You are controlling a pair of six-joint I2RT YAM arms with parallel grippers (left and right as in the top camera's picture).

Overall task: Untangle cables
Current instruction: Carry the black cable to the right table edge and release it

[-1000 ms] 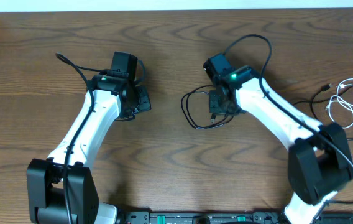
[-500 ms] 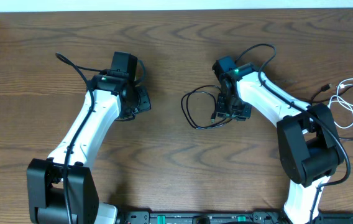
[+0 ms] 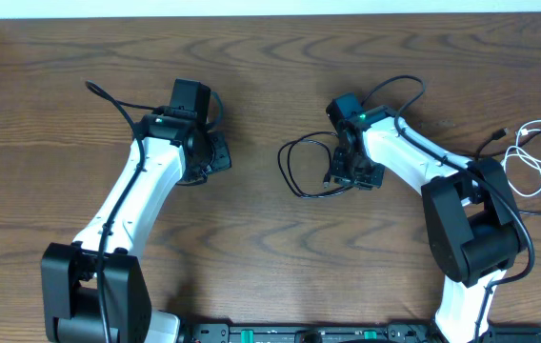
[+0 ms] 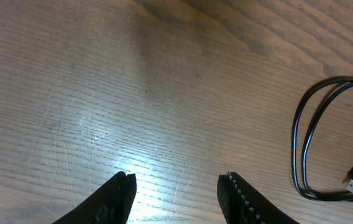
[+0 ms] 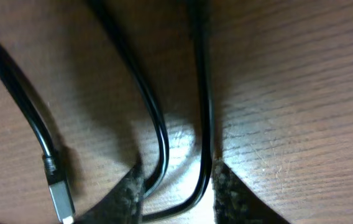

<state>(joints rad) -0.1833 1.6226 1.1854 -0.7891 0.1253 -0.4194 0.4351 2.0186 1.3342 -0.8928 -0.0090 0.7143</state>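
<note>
Left hand [image 4: 176,196] hangs wide and empty, left of the black cable [image 5: 203,93]. Right hand [image 5: 178,190], narrow, straddles two of its strands — gripping or not, I cannot tell. White cable [image 3: 538,157] lies well right of it.

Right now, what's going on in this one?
Two robot arms work at a brown wooden table to untangle cables. The right hand is down over the thin black looped cable at the table's middle. Two of its strands run between the fingers; whether they are pinched is unclear. The left hand hangs open over bare wood, holding nothing. The thin white coiled cable lies apart at the far right edge, untouched.
</note>
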